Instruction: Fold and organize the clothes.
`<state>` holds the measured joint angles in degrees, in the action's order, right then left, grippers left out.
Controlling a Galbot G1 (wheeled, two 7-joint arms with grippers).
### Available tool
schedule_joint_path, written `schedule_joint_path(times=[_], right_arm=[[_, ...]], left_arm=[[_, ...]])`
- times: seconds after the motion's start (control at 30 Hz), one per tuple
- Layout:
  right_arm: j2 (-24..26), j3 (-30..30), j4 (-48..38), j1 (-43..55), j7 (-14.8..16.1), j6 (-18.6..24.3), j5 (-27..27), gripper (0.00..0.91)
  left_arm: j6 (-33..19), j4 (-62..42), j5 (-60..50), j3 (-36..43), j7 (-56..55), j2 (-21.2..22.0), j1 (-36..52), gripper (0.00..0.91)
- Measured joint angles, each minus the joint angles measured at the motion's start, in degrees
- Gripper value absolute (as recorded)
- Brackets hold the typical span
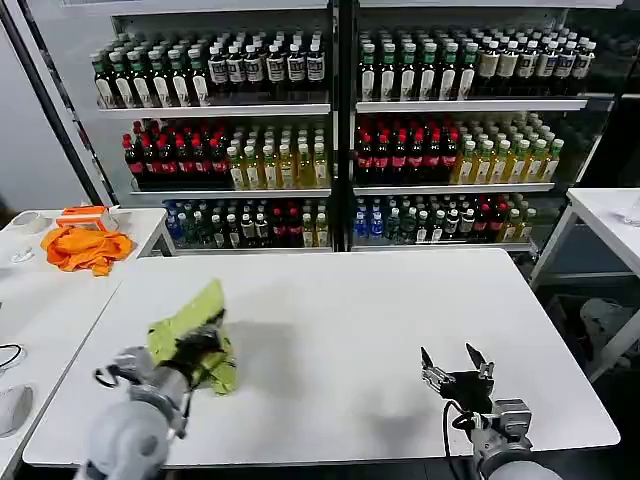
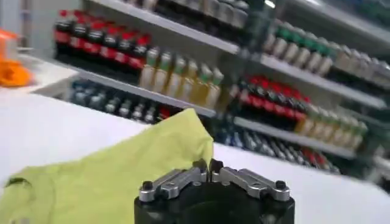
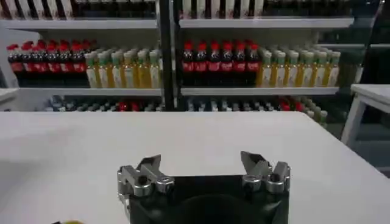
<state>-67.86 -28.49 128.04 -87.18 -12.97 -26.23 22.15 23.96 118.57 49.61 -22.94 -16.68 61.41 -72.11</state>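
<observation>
left gripper (image 1: 205,345) jaws clenched on bunched t-shirt (image 1: 190,325), held over table (image 1: 350,330) near left edge. right gripper (image 1: 456,362) jaws released, idle at front right. risk: one-point pinch lets shirt drape crumpled, spoiling fold.

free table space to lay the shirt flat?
Bare stretch: the table between the T-shirt, bunched in the shut left pincer at the left, and the open right pincer near the front right edge. The back half is bare too. The side table holds an orange cloth.
</observation>
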Motion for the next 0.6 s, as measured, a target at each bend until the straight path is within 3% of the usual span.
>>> schedule_joint_path(times=[0.17, 0.23, 0.27, 0.3, 0.6], right_arm=[[0.19, -0.64, 0.00, 0.16, 0.03, 0.04, 0.54, 0.907], [0.25, -0.62, 0.00, 0.37, 0.05, 0.03, 0.65, 0.907], [0.28, -0.54, 0.00, 0.51, 0.07, 0.01, 0.74, 0.907], [0.30, -0.44, 0.00, 0.64, 0.09, -0.03, 0.80, 0.907], [0.35, 1.14, -0.84, 2.27, 0.32, 0.10, 2.23, 0.907]], left_arm=[[-0.05, 1.01, -6.19, 7.21, 0.17, 1.78, 0.58, 0.060], [-0.06, 0.99, -8.14, 9.96, 0.02, 2.59, 1.00, 0.111], [-0.09, 0.93, -8.88, 11.12, -0.03, 3.02, 1.23, 0.776], [-0.13, 0.87, -9.61, 12.48, -0.01, 3.56, 1.48, 0.907], [-1.28, 1.09, -12.47, 19.87, 1.63, 7.44, 1.64, 0.907]])
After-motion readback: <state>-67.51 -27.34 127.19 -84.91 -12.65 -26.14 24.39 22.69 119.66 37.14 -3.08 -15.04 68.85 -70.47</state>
